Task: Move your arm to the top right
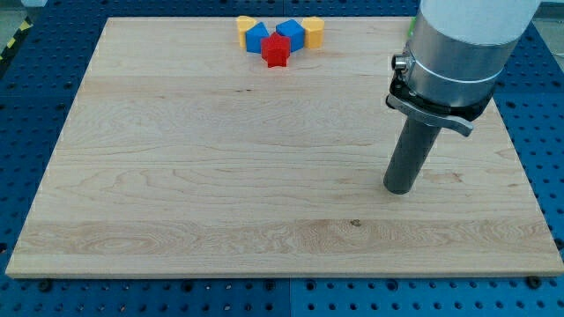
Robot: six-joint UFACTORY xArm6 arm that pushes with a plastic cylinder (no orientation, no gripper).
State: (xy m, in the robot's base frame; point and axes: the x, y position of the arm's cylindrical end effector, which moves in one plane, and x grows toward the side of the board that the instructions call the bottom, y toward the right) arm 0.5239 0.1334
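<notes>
My tip [399,188] rests on the wooden board [176,176] at the view's right, a little below mid-height. The rod rises from it into the grey arm body [463,44] at the view's top right. A cluster of blocks sits at the top centre, far up and left of my tip: a red star-shaped block [275,51] in front, a blue block [256,37] and a blue block [290,32] behind it, a yellow block [244,24] at the left end and a yellow block [313,29] at the right end. A sliver of green [411,28] shows beside the arm body.
The board lies on a blue perforated table [35,79] that shows on all sides. The arm body hides the board's top right corner.
</notes>
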